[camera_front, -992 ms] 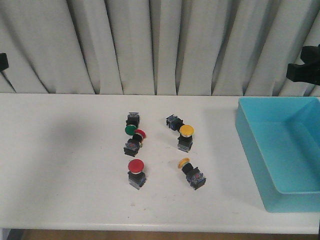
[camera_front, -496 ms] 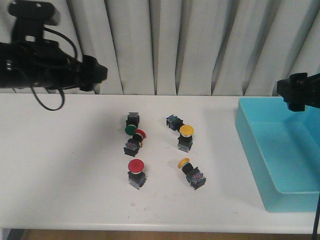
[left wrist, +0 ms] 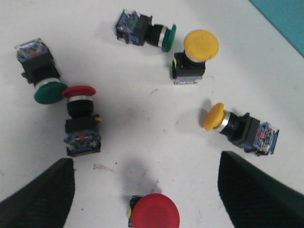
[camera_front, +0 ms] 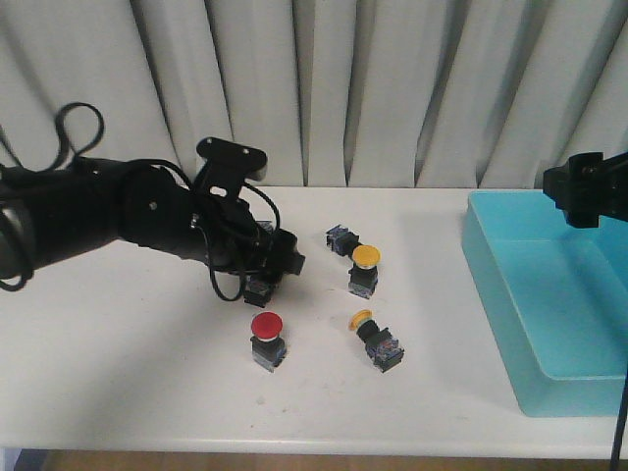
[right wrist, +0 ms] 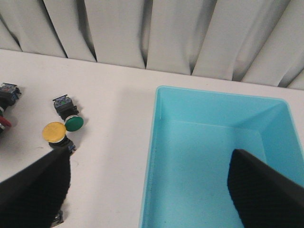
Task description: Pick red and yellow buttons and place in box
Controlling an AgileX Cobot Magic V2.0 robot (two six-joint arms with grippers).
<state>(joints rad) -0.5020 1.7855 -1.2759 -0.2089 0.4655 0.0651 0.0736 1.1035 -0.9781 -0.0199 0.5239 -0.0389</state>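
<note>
- The left end effector (left wrist: 145,190) hovered over the cluster of buttons on the white tabletop (camera_front: 118,353), its jaws spread wide with nothing between them.
- In the left wrist view, the upright red button (left wrist: 154,213) sat right between the two dark fingers (left wrist: 40,192), which suggested it was the target of this approach.
- A second red button (left wrist: 80,111) lay tipped on its side, its cap touching a green-capped switch (left wrist: 47,90); that crowding made it the harder pick.
- One yellow button (left wrist: 194,54) stood upright with another green-capped switch (left wrist: 145,32) just beside it; the other yellow button (left wrist: 235,128) lay on its side, apart from the rest.
- The box (camera_front: 549,294) sat at the right end of the tabletop, well apart from the buttons, and looked empty in the right wrist view.
- The right end effector (right wrist: 147,190) hung over the near edge of the box, jaws apart and empty.
- To do this step well, I judged the left arm should come straight down, centred on the upright red button, and close on the blocky black body rather than the domed cap, which would likely slip.
- The jaws should stay wide until low enough, so that the sideways yellow button nearby is not nudged.
</note>
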